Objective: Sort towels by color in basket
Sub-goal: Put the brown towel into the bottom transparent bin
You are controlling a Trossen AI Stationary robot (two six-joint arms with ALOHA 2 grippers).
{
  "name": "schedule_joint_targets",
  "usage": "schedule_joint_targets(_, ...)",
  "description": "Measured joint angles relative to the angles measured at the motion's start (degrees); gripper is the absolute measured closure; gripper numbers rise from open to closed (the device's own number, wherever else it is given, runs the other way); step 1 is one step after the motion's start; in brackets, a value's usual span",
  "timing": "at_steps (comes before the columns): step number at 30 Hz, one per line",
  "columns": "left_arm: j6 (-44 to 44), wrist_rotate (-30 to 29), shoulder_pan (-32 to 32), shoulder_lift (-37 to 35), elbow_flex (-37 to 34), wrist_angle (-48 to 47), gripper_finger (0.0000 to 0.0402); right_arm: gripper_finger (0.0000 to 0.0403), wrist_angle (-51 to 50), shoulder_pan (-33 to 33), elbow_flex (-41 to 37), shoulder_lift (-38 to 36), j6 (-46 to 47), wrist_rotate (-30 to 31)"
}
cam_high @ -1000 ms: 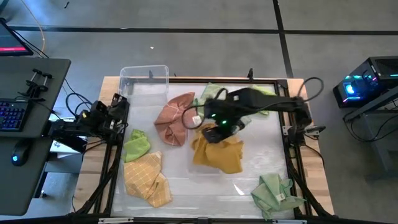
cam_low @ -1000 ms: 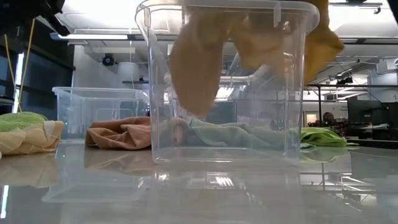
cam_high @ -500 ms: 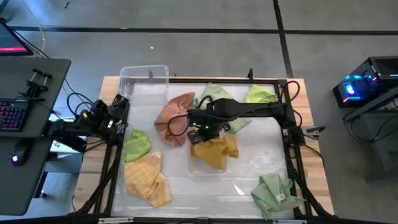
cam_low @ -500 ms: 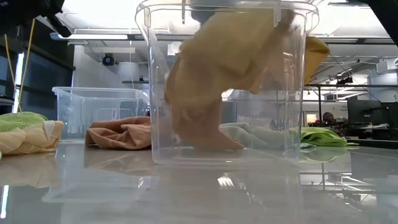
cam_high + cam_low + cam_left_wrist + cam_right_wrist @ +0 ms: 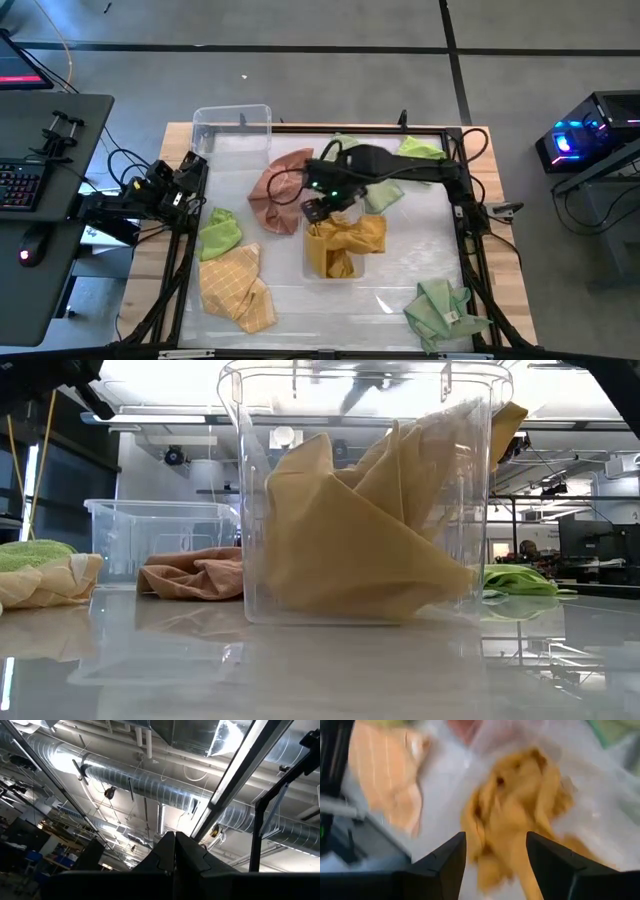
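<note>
right pincer (image 5: 318, 207) open, above mustard towel (image 5: 344, 243)

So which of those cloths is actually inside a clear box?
The plain mustard yellow towel, in the clear box mid-table under the right arm's open fingers. The others lie loose on the table.

You see the mustard towel (image 5: 343, 245), hanging over the clear bin (image 5: 262, 500) a second ago, now slumped inside it | one corner drapes over the rim | the right gripper (image 5: 495, 857), clamped on it before, now stands spread and empty just above.
</note>
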Motion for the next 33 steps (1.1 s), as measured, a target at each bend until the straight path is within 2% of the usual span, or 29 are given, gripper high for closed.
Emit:
schedule_joint_targets(3, 0.02, 0.02, 0.0, 0.02, 0.0, -0.01, 0.04, 0.02, -4.33, 1.33, -4.1, -4.58, -0.76, -7.52)
schedule_joint_targets(5, 0.04, -0.04, 0.0, 0.02, 0.0, -0.07, 0.04, 0.0199, -4.22, 2.95, -8.38, -8.3, -1.22, -10.46)
schedule_joint_targets(9, 0.02, -0.12, 0.0, 0.02, 0.0, -0.13, 0.04, 0.0199, -4.35, 5.89, -19.95, -16.78, 3.82, -11.6)
schedule_joint_targets(12, 0.02, -0.09, 0.0, 0.02, 0.0, -0.26, 0.04, 0.0199, -2.18, 7.03, -31.75, -24.51, 10.62, -10.2)
schedule_joint_targets(16, 1.54, -0.36, -0.01, 0.02, 0.0, -0.32, 0.04, 0.0206, 9.6, 7.39, -48.73, -35.68, 18.87, -9.46)
schedule_joint_targets(23, 2.04, -1.63, -0.02, 0.02, 0.0, -0.32, 0.04, 0.0235, 33.3, 7.37, -72.54, -50.54, 32.87, 0.41)
schedule_joint_targets(28, 2.06, -1.64, -0.02, 0.02, 0.0, -0.96, 0.04, 0.0249, 46.98, 7.37, -83.9, -54.42, 37.98, 3.07)
schedule_joint_targets(33, 2.03, -1.74, -0.01, 0.02, 0.0, -1.99, 0.04, 0.0265, 56.07, 7.33, -90.18, -53.8, 39.05, 3.57)
